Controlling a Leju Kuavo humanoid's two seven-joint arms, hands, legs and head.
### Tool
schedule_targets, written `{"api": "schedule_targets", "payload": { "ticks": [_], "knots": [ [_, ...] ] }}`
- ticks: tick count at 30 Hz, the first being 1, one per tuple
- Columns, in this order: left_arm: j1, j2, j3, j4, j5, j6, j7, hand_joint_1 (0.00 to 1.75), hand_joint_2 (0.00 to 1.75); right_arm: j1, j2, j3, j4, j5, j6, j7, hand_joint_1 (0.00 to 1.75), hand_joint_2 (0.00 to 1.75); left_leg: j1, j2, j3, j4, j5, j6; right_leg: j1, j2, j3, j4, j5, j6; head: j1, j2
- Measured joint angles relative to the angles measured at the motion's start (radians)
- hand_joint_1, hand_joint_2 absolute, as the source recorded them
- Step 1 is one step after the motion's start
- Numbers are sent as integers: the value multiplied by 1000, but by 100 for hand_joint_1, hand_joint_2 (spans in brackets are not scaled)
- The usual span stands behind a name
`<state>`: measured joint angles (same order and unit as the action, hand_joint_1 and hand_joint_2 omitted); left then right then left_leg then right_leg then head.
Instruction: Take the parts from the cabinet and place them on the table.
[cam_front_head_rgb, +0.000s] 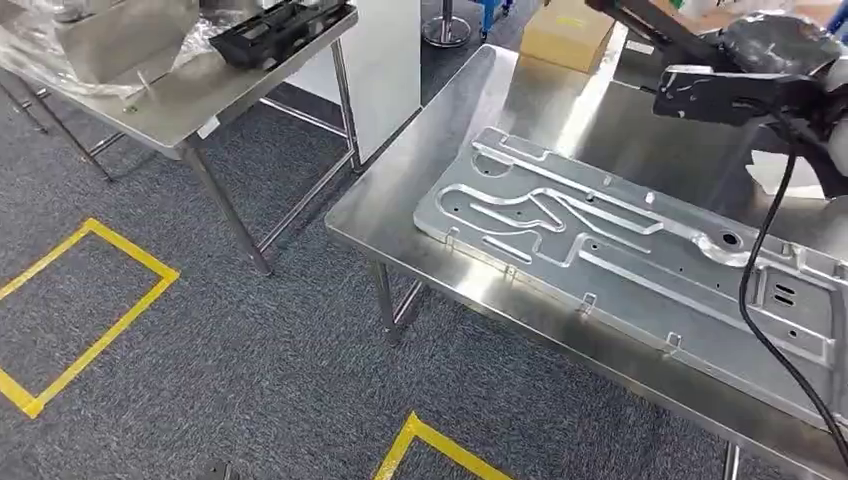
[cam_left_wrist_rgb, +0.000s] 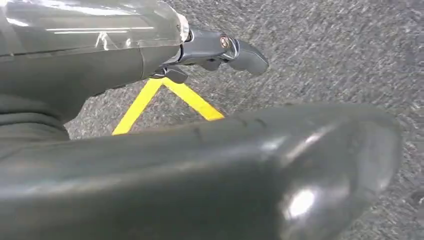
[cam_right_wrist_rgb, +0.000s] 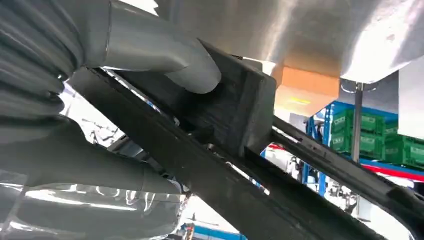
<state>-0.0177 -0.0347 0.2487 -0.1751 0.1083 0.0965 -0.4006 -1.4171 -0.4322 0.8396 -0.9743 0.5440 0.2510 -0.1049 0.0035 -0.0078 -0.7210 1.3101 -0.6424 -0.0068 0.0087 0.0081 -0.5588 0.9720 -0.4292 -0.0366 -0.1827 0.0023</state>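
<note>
Right wrist view shows the right hand (cam_right_wrist_rgb: 100, 100) clamping a black part (cam_right_wrist_rgb: 235, 125) above the steel table (cam_front_head_rgb: 520, 100), not yet set down, so placing remains; the left hand (cam_left_wrist_rgb: 220, 50) hangs low, its grasp unclear.

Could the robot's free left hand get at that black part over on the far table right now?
Probably not. The left hand hangs over the carpet, while the black part lies on the far table across open floor.
</note>
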Motion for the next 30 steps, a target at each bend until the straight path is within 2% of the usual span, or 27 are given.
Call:
{"api": "schedule_targets", "payload": {
  "ticks": [1, 2, 3, 4, 5, 6, 7, 9, 10, 11, 12, 13, 14, 15, 16, 17, 18, 19, 20, 21, 22, 23, 30],
  "knots": [
    [1, 0, 0, 0, 0, 0, 0, 0, 0, 2, 0, 0, 0, 0, 0, 0, 175, 175, 0, 0, -7, -32, -7, 1, -2, 1, 19, 0, -15, 3, 0, 0],
    [2, 0, 0, 0, 0, 0, 0, 0, 0, 4, 0, 1, 0, 0, 0, 0, 175, 175, 0, 1, -5, -93, 22, 1, -4, 1, 41, 0, -33, 6, 0, 0],
    [3, 0, 0, 0, 0, 0, 0, 0, 0, 6, 0, 3, 2, 0, 0, 0, 175, 175, 0, 2, 3, -165, 92, 0, -5, 0, 61, 0, -50, 10, 0, 0],
    [8, 0, 0, 0, 0, 0, 0, 0, 0, 10, 0, 5, 4, 0, -1, 0, 175, 175, 0, 2, 10, -247, 223, 2, -5, -1, 74, 0, -67, 13, 0, 0],
    [14, 3, 0, 1, 0, 0, 0, 0, 0, 13, 1, 7, 7, -3, -4, 2, 175, 175, -2, 3, 1, -335, 327, 7, -1, 3, 87, 14, -86, 19, 0, 0],
    [9, 3, 0, 1, 0, 0, 0, 0, 0, 14, 0, 8, 7, -5, -5, 3, 175, 175, -3, 1, 14, -311, 338, 15, 1, 11, 91, 9, -103, 28, 2, 0],
    [10, 3, 0, 1, 0, -2, -3, 0, 0, 15, 0, 8, 7, -8, -8, 4, 175, 175, -4, 1, 19, -310, 328, 20, 0, 10, 107, 8, -111, 33, 0, 0],
    [5, 2, 0, 1, 0, -5, -7, 0, 0, 14, -2, 3, 6, -19, -21, 6, 175, 175, -2, 3, 37, -316, 313, 35, -1, 10, 92, 55, -91, 44, 1, 0],
    [3, 2, 0, 1, 0, -6, -10, 0, 0, 21, -3, 0, 6, -26, -29, 8, 175, 175, 1, 3, 52, -322, 305, 41, -7, 7, 59, 117, -71, 52, 1, 0],
    [3, 2, 1, 1, 0, -8, -13, 0, 0, 25, -4, 0, 7, -29, -36, 8, 175, 175, 2, 2, 63, -323, 296, 45, -9, 4, 16, 183, -65, 57, 2, 0],
    [1, 3, 2, 1, 1, -12, -20, 0, 0, 32, -6, 0, 10, -32, -45, 7, 175, 175, 2, 2, 72, -323, 290, 46, -13, 4, -35, 247, -84, 64, 2, 0],
    [1, 3, 3, 1, 3, -14, -27, 0, 0, 43, -6, 0, 13, -33, -55, 6, 175, 175, 2, 1, 83, -323, 280, 45, -17, 3, -76, 288, -126, 68, 2, 0],
    [1, 3, 6, 1, 3, -17, -33, 0, 0, 58, -6, 0, 17, -33, -66, 5, 175, 175, 3, -2, 96, -323, 267, 44, -21, 3, -110, 309, -181, 71, 2, 0],
    [1, 3, 10, 1, 3, -19, -37, 0, 0, 74, -5, 0, 23, -31, -76, 2, 175, 175, 4, -5, 111, -323, 254, 41, -25, 1, -132, 306, -221, 74, 2, 0],
    [2, 3, 13, 1, 3, -21, -42, 0, 0, 87, -3, 0, 30, -31, -82, -2, 175, 175, 5, -8, 127, -321, 240, 39, -27, -2, -141, 279, -229, 78, 2, 0],
    [3, 2, 16, 1, 3, -21, -43, 0, 0, 99, 1, -1, 40, -31, -86, -7, 175, 175, 7, -10, 141, -317, 226, 39, -33, -3, -138, 220, -148, 86, 2, 0],
    [3, 1, 17, 1, 3, -23, -46, 0, 0, 113, 5, -2, 53, -25, -96, -16, 175, 175, 9, -11, 157, -312, 209, 37, -40, -4, -120, 133, -30, 98, 2, 0],
    [4, 1, 18, 1, 2, -24, -49, 0, 0, 133, 11, -3, 73, -19, -116, -32, 175, 175, 7, -12, 161, -306, 193, 33, -48, -11, -105, 47, 77, 106, 2, 0],
    [5, 3, 20, 2, 2, -24, -50, 0, 0, 153, 14, -3, 100, -14, -139, -45, 175, 175, 2, -13, 165, -295, 183, 28, -39, -8, -100, 47, 60, 115, 1, 0],
    [4, 3, 21, 2, 0, -25, -54, 0, 0, 173, 27, -4, 113, -12, -157, -63, 175, 175, 2, -17, 164, -290, 178, 25, -43, -5, -101, 33, 62, 84, 2, 0],
    [3, 3, 21, 2, 0, -26, -55, 0, 0, 200, 36, -5, 126, -5, -163, -79, 175, 175, 4, -17, 164, -294, 177, 24, -37, -7, -101, 36, 62, 79, 1, 0],
    [3, 3, 21, 2, 0, -27, -56, 0, 0, 226, 39, -6, 139, -4, -174, -90, 175, 175, 3, -17, 165, -299, 174, 18, -36, -5, -103, 37, 57, 78, 2, 0],
    [2, 2, 22, 2, 0, -27, -57, 0, 0, 319, 75, -11, 183, 15, -217, -133, 175, 175, 8, -13, 174, -314, 165, 6, -28, -1, -104, 37, 45, 63, 2, 0]
  ]
}}
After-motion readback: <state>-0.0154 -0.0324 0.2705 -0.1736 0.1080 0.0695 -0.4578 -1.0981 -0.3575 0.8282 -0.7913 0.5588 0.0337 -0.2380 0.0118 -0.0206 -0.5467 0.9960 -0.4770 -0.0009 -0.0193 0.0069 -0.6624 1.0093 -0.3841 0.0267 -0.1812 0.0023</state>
